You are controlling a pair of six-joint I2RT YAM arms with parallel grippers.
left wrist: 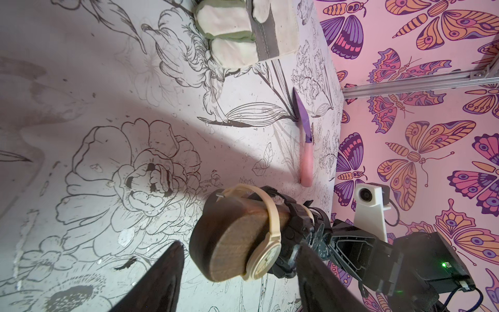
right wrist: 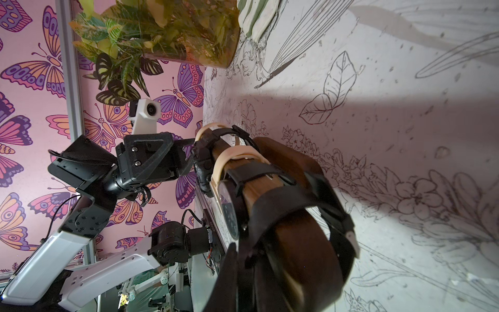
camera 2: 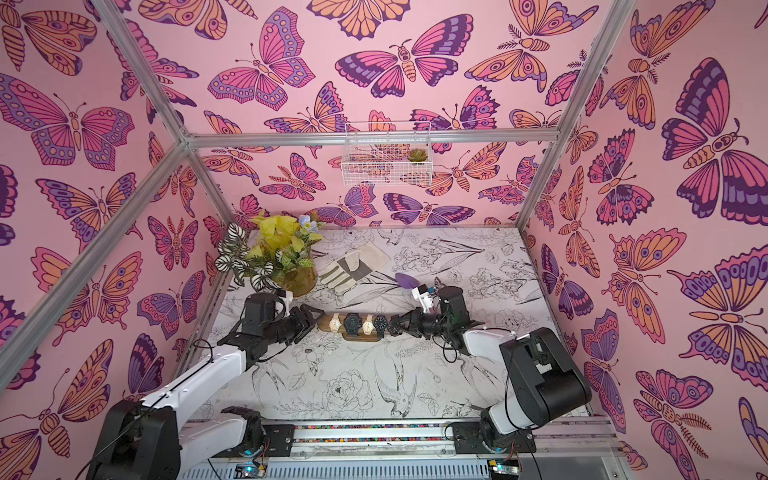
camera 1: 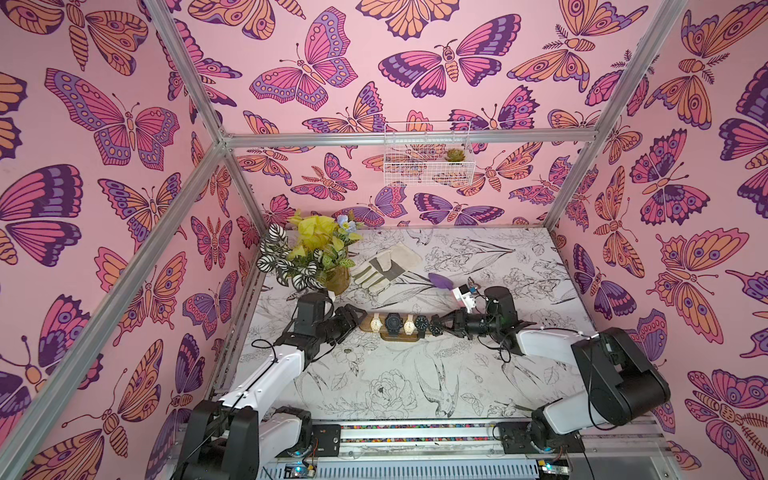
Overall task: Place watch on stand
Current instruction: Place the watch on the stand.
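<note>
In both top views: slipping a black watch (camera 1: 435, 325) onto the right end of the stand (camera 1: 367, 324), next to four watches (camera 1: 392, 323) already seated. Pinched shut there with the right gripper (camera 1: 439, 325), apparently on the strap. Spread open with the left gripper (camera 1: 360, 322) around the stand's left end.

From the left wrist: fingers (left wrist: 162, 275) either side of that rounded end, without clear contact.

From the right wrist: strap looped over the near end. Next, probably: nudging it inward, then letting go.

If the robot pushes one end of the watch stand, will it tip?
Maybe. The stand has a long bar overhanging a smaller base, so an end push could rock it. It looks like solid wood, probably stiff and heavyish, which should steady it.
</note>
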